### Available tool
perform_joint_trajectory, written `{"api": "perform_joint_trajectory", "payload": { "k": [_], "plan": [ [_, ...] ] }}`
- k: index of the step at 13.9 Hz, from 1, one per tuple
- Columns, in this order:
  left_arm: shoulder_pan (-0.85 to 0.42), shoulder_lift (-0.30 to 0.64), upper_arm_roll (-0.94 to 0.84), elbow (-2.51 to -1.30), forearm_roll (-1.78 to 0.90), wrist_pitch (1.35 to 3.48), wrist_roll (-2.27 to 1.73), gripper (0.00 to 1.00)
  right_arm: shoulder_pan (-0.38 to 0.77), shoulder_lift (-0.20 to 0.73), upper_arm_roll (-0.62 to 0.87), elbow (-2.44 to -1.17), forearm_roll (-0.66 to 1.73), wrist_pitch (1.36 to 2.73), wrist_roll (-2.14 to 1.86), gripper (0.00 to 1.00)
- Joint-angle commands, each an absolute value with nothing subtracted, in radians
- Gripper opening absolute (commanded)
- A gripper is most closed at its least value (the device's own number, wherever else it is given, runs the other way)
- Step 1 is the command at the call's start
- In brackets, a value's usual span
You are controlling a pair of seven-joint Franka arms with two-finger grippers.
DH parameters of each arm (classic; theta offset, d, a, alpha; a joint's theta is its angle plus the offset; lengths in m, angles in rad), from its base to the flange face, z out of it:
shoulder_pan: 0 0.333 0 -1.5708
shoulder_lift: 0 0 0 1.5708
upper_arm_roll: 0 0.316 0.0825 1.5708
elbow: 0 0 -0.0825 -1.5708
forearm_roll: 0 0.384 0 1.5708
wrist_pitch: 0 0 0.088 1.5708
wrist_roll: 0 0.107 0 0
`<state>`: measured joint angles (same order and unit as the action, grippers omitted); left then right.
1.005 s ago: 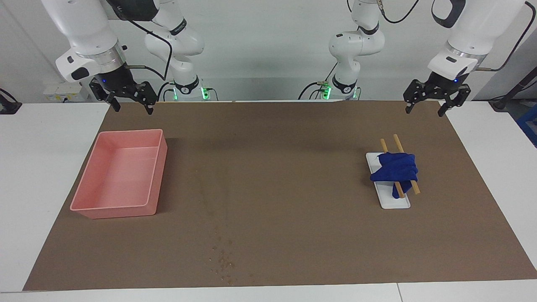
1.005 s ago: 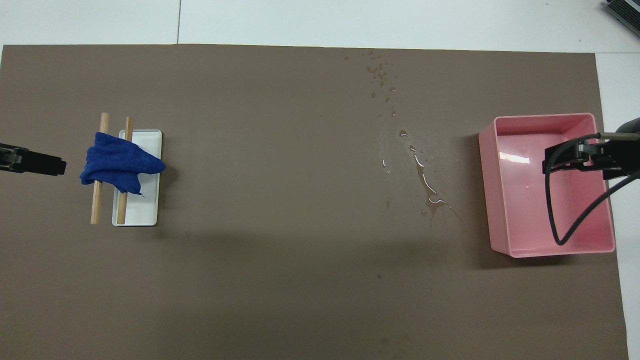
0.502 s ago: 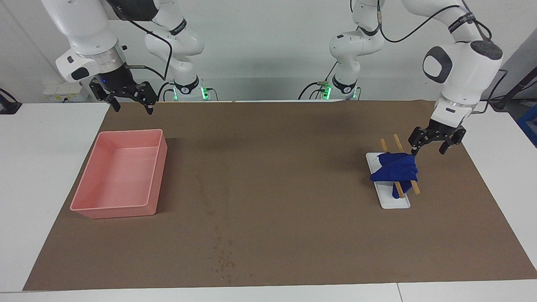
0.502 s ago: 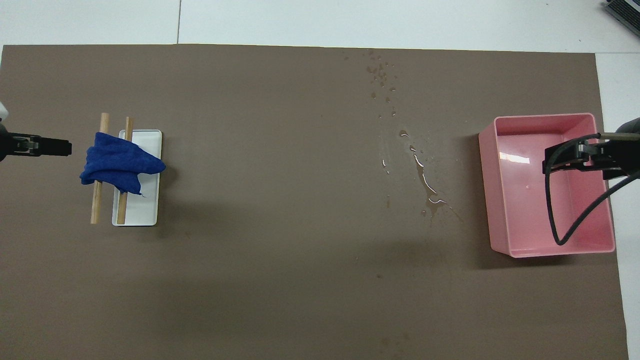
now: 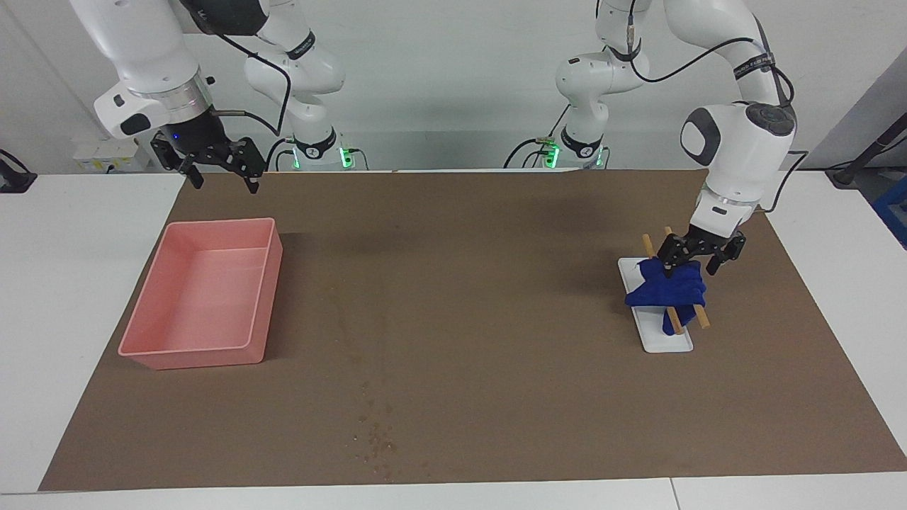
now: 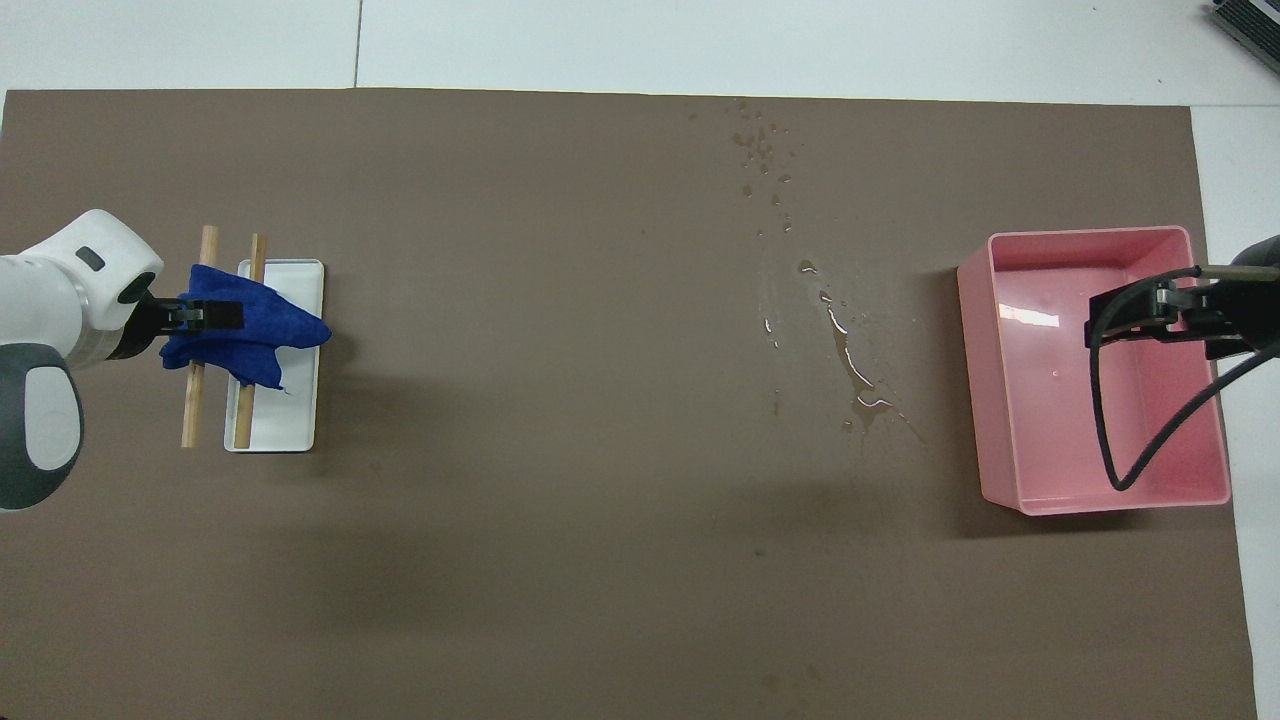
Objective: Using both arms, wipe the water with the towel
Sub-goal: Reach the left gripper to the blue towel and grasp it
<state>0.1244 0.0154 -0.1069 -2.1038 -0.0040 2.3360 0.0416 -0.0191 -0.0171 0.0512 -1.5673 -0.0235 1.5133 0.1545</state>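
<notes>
The blue towel (image 5: pixel 673 290) (image 6: pixel 270 335) lies rumpled over two wooden sticks (image 6: pixel 190 410) on a white tray (image 5: pixel 666 341) (image 6: pixel 285 420) toward the left arm's end of the table. My left gripper (image 5: pixel 689 268) (image 6: pixel 225 316) is in the air over the towel, open, its fingers above the cloth. Water shows as a wet streak (image 6: pixel 850 360) and dark speckles (image 6: pixel 760 150) (image 5: pixel 375 439) on the brown mat. The right gripper (image 5: pixel 225 184) (image 6: pixel 1110 318) waits open in the air over the pink bin.
A pink bin (image 5: pixel 198 347) (image 6: pixel 1100 500) stands toward the right arm's end, beside the wet streak. The brown mat (image 5: pixel 496 319) covers most of the white table. A black cable (image 6: pixel 1130 470) loops down from the right wrist over the bin.
The left arm swung down from its raised pose and brought its open gripper above the towel. Its white forearm now shows in the overhead view. The right arm stayed still.
</notes>
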Motion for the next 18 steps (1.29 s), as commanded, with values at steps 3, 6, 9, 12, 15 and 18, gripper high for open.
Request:
{"api": "perform_joint_trajectory", "payload": {
  "k": [3, 6, 9, 12, 15, 18],
  "plan": [
    [0.127, 0.011, -0.098, -2.141, 0.002, 2.396, 0.106, 0.94, -0.017, -0.028, 0.057, -1.574, -0.025, 1.517, 0.16, 1.0],
    [0.13, 0.026, -0.098, -2.141, 0.002, 2.431, 0.107, 0.93, -0.017, -0.029, 0.057, -1.574, -0.025, 1.516, 0.16, 1.0],
    [0.13, 0.028, -0.098, -2.141, 0.002, 2.431, 0.103, 0.53, -0.015, -0.031, 0.058, -1.575, -0.025, 1.514, 0.161, 1.0],
    [0.13, 0.028, -0.098, -2.132, 0.002, 2.415, 0.107, 0.0, -0.015, -0.032, 0.058, -1.578, -0.025, 1.514, 0.161, 1.0],
    [0.126, 0.032, -0.097, -2.109, 0.002, 2.396, 0.106, 0.0, -0.017, -0.032, 0.057, -1.578, -0.023, 1.511, 0.161, 1.0],
    [0.117, 0.032, -0.097, -2.054, 0.003, 2.332, 0.1, 0.0, -0.017, -0.032, 0.058, -1.578, -0.023, 1.508, 0.161, 1.0]
  ]
}}
